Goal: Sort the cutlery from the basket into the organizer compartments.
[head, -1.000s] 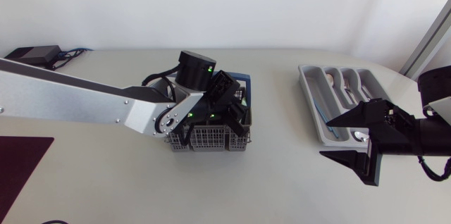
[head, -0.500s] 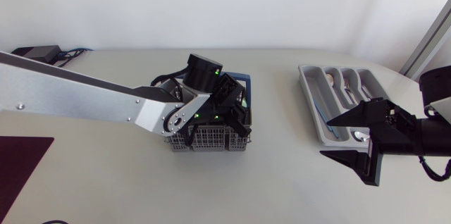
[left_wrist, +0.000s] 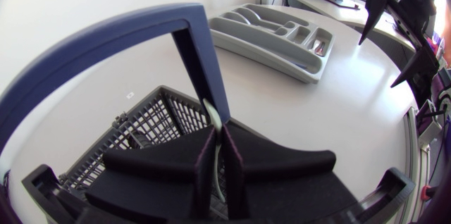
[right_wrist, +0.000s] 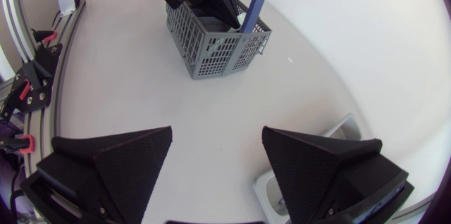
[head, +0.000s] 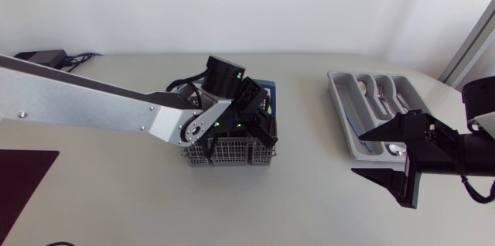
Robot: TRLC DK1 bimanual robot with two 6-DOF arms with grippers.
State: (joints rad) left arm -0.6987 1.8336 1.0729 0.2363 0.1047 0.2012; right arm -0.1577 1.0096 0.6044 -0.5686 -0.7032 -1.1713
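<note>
Sorting looks partway: some cutlery (head: 383, 99) lies in the organizer (head: 340, 118), at 3 o'clock from the basket (head: 232, 153), where the left gripper (left_wrist: 218, 146) pinches a thin utensil handle (left_wrist: 212, 113), while the right gripper (head: 360, 153) hangs wide open, empty.

Bare tabletop (head: 309, 165) lies between basket (head: 229, 153) and organizer (head: 341, 114); the basket's blue handle (left_wrist: 199, 62) stands just ahead of left pincer (left_wrist: 217, 138).
</note>
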